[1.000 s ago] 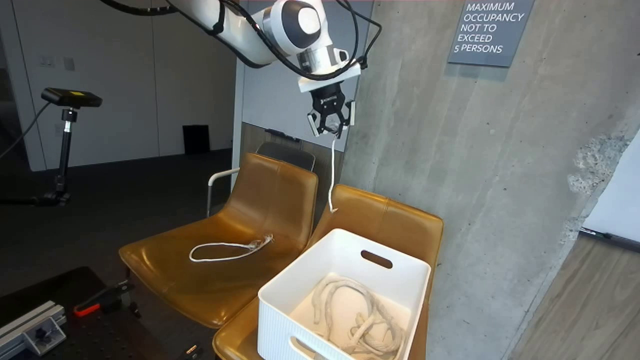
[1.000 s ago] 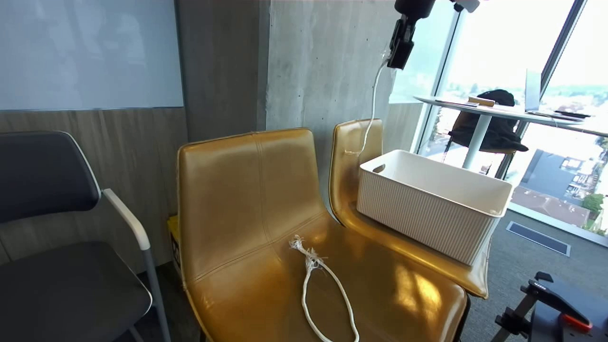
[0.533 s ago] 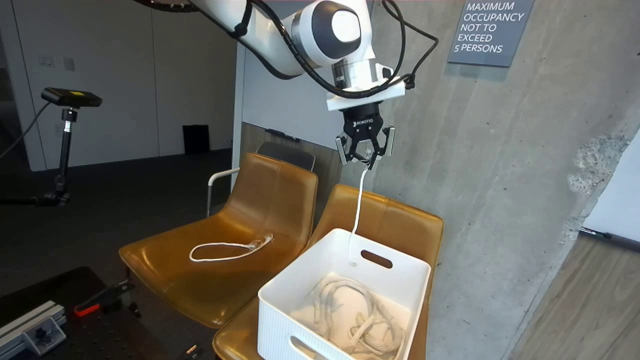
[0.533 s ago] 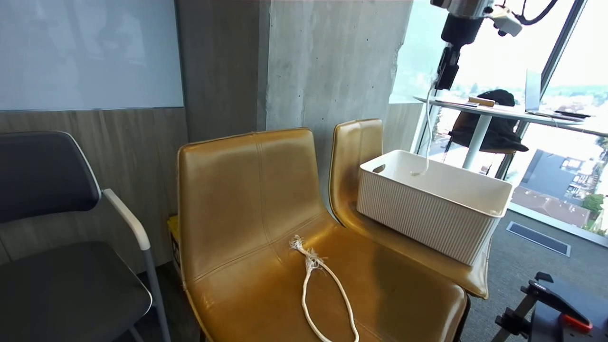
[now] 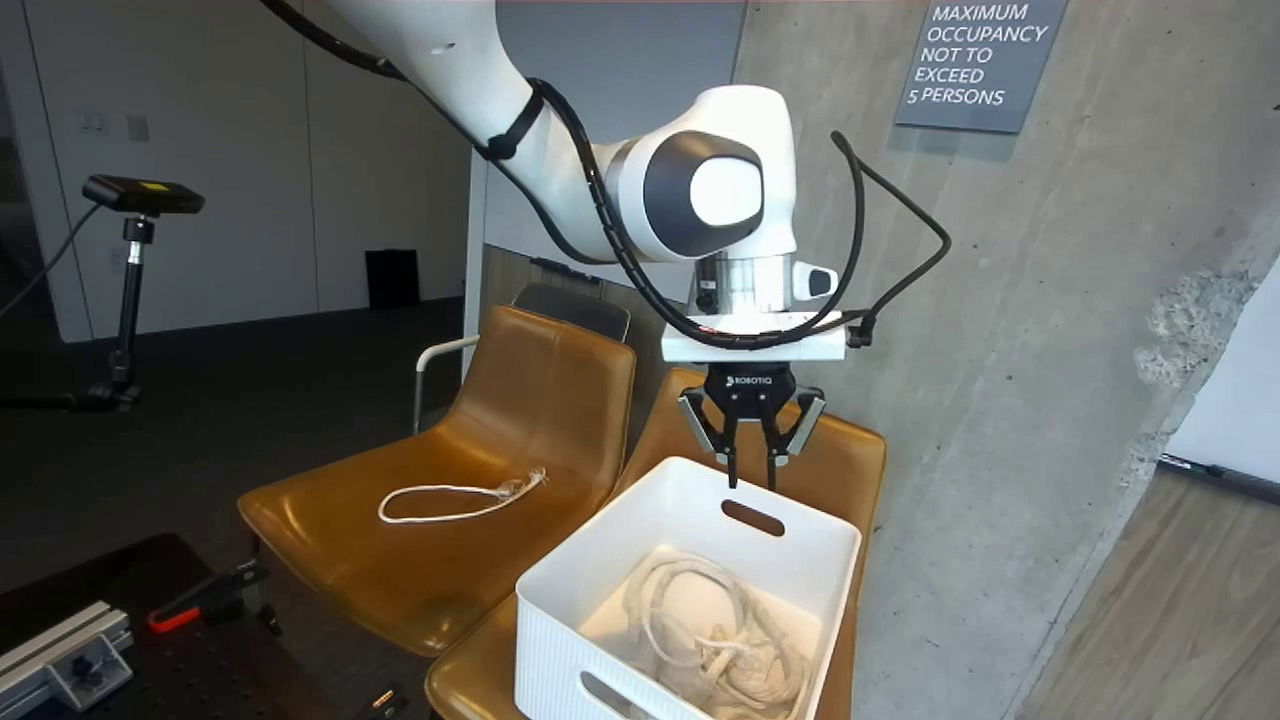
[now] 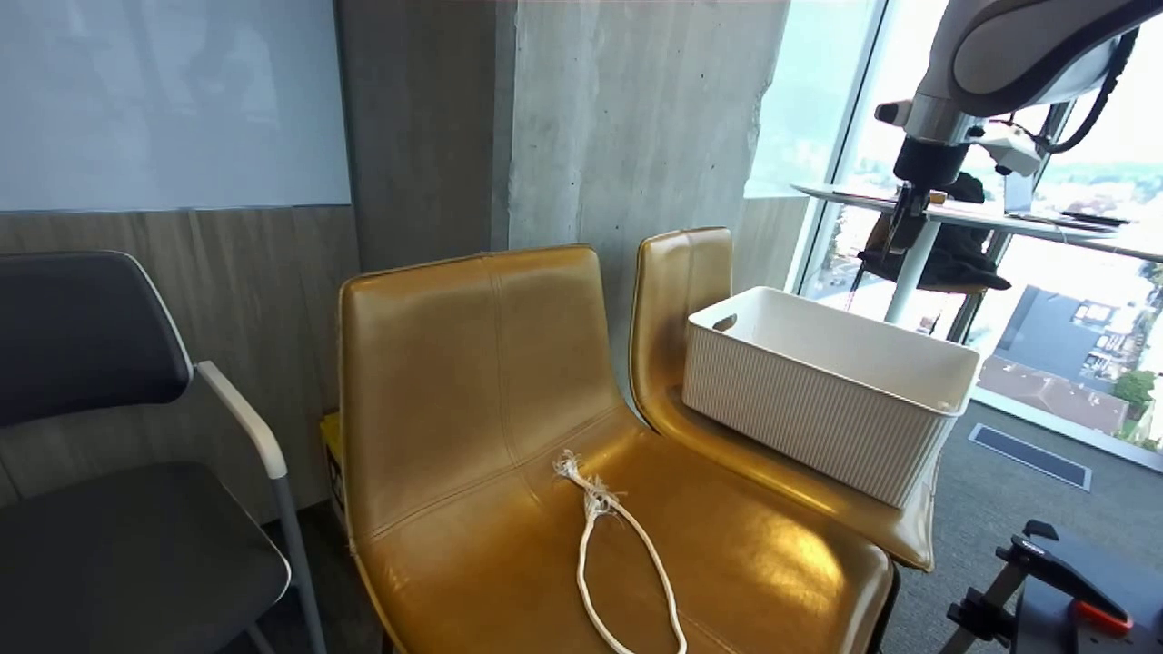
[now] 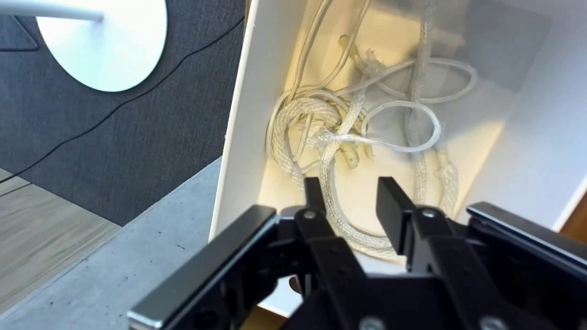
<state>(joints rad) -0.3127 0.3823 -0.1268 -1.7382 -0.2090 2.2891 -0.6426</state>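
White cord (image 7: pixel 399 147): inside white plastic bin (image 5: pixel 560 660), looped over thicker braided ropes (image 7: pixel 306 106). Hand (image 5: pixel 752 486) above the bin, jaws parted at a modest gap and clear of the cord. Bin rests on tan chair (image 5: pixel 845 450). Second cord (image 6: pixel 597 500), looped, knot frayed, lies on seat of adjacent tan chair (image 6: pixel 472 363) in both exterior views.

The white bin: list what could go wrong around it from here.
Snagging: the parted fingers hang above tangled ropes in the bin, so going lower might hook a strand.
Shifting: the bin rests on a brown chair, so a bump could slide it.
Slipping: the lone rope on the neighboring chair has a frayed end, so pinching there might catch only loose fibers.
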